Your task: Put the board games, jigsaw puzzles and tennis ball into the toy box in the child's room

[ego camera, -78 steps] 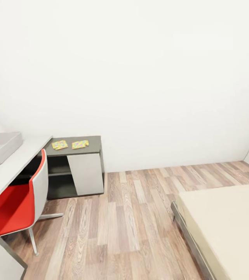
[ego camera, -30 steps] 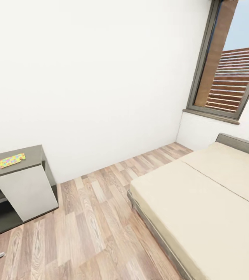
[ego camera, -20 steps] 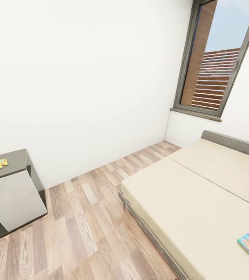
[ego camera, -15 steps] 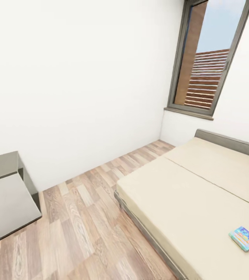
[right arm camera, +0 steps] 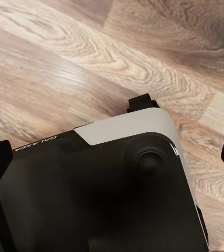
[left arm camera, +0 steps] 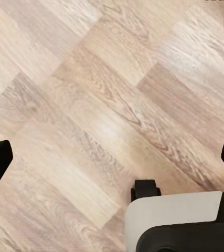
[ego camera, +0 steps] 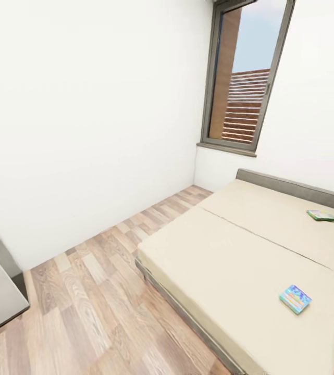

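Well away from both grippers, two board games lie on the bed [ego camera: 229,271]: a blue one [ego camera: 295,298] nearer, a green one [ego camera: 321,215] by the headboard. Left gripper [left arm camera: 112,157] and right gripper [right arm camera: 112,152] are spread over floor; "GALAXEA" is printed on the base [right arm camera: 96,194].

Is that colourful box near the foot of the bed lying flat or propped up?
Flat: the board game lies face-up on the bed.

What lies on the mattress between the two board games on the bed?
In the head view, only bare beige mattress and its seam line lie between the blue board game and the green one near the headboard of the bed.
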{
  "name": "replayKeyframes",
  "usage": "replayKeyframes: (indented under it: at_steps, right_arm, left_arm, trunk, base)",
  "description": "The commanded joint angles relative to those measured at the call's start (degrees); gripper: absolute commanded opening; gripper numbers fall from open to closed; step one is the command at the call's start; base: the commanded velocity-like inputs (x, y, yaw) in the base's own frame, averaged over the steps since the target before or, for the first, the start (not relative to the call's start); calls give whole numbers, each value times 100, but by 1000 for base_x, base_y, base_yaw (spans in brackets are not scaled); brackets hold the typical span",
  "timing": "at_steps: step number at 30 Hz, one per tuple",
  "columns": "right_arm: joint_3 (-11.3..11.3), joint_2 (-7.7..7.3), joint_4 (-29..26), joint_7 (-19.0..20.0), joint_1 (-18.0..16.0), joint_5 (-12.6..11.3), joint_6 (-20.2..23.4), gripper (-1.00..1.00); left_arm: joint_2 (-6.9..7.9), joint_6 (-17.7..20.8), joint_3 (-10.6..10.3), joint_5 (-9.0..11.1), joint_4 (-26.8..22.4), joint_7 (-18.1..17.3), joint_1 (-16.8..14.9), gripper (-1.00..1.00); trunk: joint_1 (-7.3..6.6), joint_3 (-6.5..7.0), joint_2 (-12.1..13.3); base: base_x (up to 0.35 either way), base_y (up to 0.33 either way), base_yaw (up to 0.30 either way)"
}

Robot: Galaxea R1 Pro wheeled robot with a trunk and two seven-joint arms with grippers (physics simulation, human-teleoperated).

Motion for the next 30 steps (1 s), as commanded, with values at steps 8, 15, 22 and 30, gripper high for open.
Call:
replayKeyframes:
  at_steps: [8, 15, 22, 30]
  right_arm:
    - [-39, 2, -10, 11, -1, -11, 31, 100]
    - [-32, 72, -10, 11, -1, -6, 31, 100]
    - [124, 130, -10, 8, -1, -2, 31, 100]
    - [189, 140, -10, 3, -1, -2, 31, 100]
  left_arm:
    - [1, -19, -25, -12, 3, 2, -3, 100]
    - [1, -19, -30, -12, 3, 0, -3, 100]
    - [1, -19, -25, -12, 3, 0, -3, 100]
    - [1, -19, -27, -12, 3, 0, -3, 100]
  trunk:
    - [0, -6, -4]
    - [0, -6, -4]
    - [0, -6, -4]
    - [0, -6, -4]
  base:
    - [0, 0, -279]
    - [0, 0, -279]
    - [0, 0, -279]
    - [0, 0, -279]
